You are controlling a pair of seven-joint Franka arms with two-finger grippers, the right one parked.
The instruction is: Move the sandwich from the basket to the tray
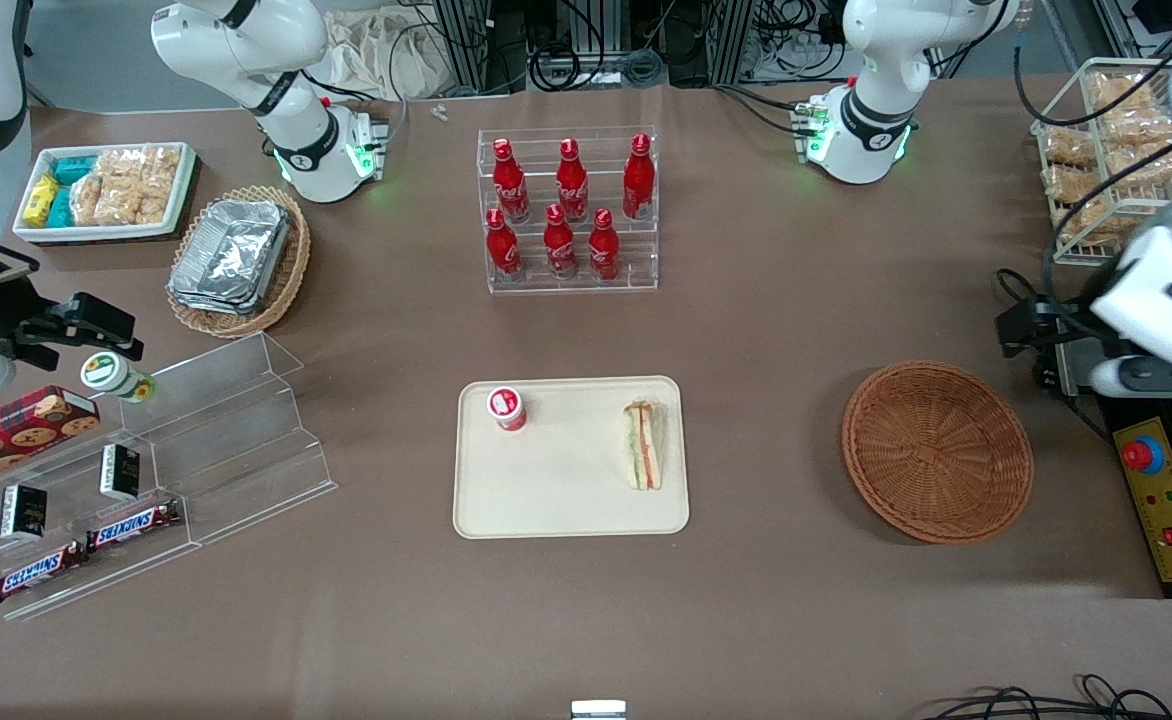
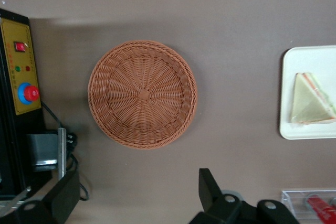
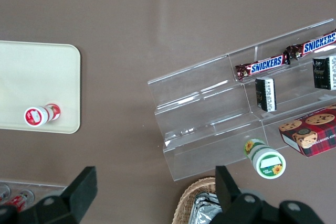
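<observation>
Lying on one tray [image 1: 566,510], one sandwich [image 1: 643,445], one basket [image 1: 936,450] bare, end effector [image 2: 134,192] released above it

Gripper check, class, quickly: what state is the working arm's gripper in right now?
Gripper: open, holding nothing, raised above the table beside the basket. The sandwich lies on the tray.

Brown table [image 1: 766,330]: tray [image 1: 571,500], basket [image 1: 936,450], bottle rack [image 1: 571,215], tool [image 2: 139,195] above, fingers apart.

Place: robot lab | signs: emergency-stop box [image 1: 1162,500]; cable tangle [image 1: 586,60]; staged shop goods on acrylic shelves [image 1: 216,440]
</observation>
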